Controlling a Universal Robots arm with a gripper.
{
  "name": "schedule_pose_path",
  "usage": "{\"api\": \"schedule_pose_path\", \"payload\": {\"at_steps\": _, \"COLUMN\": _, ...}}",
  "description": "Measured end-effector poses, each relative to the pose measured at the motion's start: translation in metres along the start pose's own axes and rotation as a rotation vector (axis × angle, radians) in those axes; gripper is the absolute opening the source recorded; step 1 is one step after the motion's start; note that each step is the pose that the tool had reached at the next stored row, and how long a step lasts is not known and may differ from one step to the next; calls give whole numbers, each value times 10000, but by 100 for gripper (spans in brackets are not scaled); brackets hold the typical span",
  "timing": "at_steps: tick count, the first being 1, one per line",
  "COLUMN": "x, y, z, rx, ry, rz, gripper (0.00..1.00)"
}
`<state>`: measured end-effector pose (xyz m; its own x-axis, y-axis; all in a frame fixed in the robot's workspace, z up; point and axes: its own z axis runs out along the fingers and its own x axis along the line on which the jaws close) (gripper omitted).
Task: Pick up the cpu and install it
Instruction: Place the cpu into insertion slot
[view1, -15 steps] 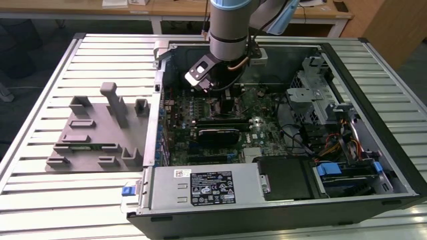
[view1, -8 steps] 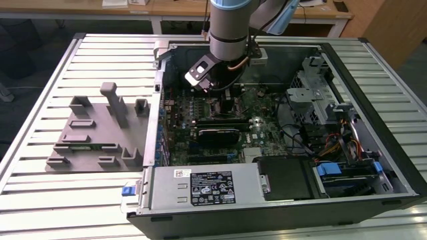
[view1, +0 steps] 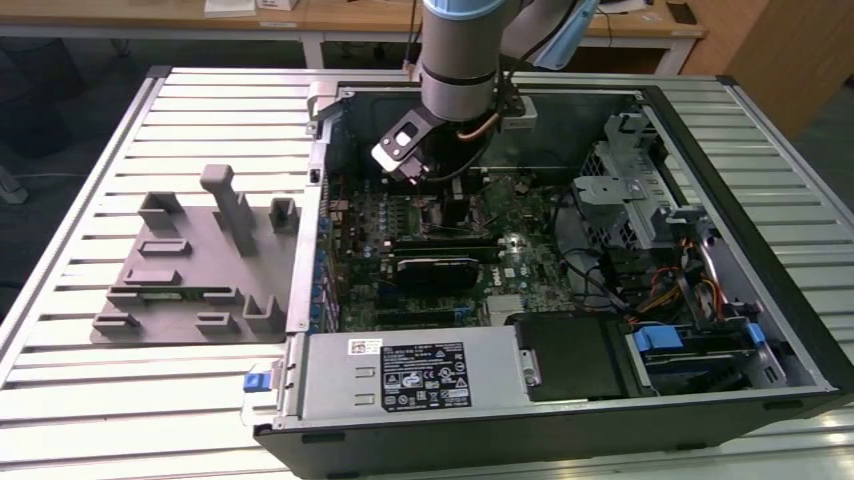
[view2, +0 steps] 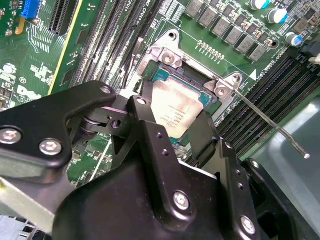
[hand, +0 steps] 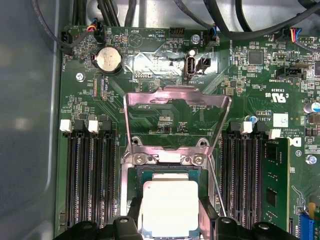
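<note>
End effector (view2: 172, 122), matte black, straddles flat silvery square cpu (hand: 170, 207) in socket (hand: 165, 173).

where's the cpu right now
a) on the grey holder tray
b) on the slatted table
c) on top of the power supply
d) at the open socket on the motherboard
d: in the first wrist view the cpu sits at the open socket on the motherboard, with the hand right at it.
</note>
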<state>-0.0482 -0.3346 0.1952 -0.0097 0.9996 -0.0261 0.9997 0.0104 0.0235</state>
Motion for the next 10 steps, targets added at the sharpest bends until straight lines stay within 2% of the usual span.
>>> {"api": "schedule_pose_path", "payload": {"at_steps": 3, "x": 0, "y": 1, "z": 0, "rx": 1, "ry": 6, "rz": 0, "gripper": 53}}
{"api": "schedule_pose_path", "payload": {"at_steps": 8, "x": 0, "y": 1, "z": 0, "rx": -1, "ry": 88, "rz": 2, "gripper": 53}}
{"api": "schedule_pose_path", "payload": {"at_steps": 10, "x": 0, "y": 1, "z": 1, "rx": -1, "ry": 91, "rz": 4, "gripper": 53}}
